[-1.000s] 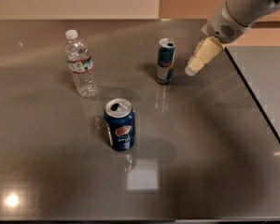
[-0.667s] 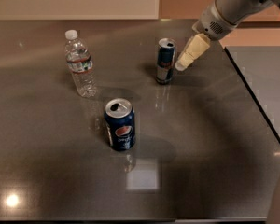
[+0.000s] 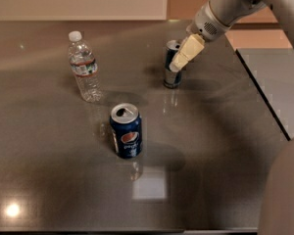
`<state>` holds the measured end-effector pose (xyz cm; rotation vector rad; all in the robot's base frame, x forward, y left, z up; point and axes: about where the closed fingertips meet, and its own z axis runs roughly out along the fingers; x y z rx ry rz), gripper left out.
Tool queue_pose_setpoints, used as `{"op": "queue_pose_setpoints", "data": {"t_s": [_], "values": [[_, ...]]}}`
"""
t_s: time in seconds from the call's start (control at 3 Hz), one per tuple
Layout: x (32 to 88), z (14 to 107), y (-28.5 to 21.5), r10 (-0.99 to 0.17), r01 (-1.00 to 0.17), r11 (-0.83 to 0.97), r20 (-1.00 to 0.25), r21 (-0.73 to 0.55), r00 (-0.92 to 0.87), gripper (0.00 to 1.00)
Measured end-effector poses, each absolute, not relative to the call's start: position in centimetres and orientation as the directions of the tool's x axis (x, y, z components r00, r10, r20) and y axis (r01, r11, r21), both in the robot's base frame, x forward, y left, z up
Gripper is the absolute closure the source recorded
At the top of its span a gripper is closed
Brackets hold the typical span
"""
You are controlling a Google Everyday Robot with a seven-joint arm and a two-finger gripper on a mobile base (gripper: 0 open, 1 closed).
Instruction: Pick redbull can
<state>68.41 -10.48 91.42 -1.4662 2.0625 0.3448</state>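
The redbull can (image 3: pixel 170 77) is tall, slim, blue and silver, and stands upright at the back middle of the dark table (image 3: pixel 215 131). My gripper (image 3: pixel 176 65) comes down from the upper right on the white arm (image 3: pixel 220 13). Its cream tip lies over the can's upper right side in this view. I cannot tell whether it touches the can. The can's upper right part is hidden behind the gripper.
A wider dark blue Pepsi can (image 3: pixel 126 131) stands upright in the middle front. A clear water bottle (image 3: pixel 84 67) with a white cap stands at the back left. The table's right edge (image 3: pixel 264 92) runs diagonally. Part of the robot body (image 3: pixel 289 190) fills the bottom right corner.
The gripper has moved left and slightly down, from beside the redbull can's right to overlapping its upper right side. The cans and bottle have not moved.
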Motion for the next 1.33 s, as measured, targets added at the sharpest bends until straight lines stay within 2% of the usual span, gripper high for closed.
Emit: {"op": "queue_pose_setpoints", "data": {"t_s": [0.33, 1.33], "values": [[68.4, 91.4, -9.4, -0.770, -0.932, 0.347, -0.598, -0.105, -0.220, 0.18], [65.8, 95.6, -8.2, -0.767, -0.956, 0.268, -0.628, -0.120, -0.136, 0.87]]}}
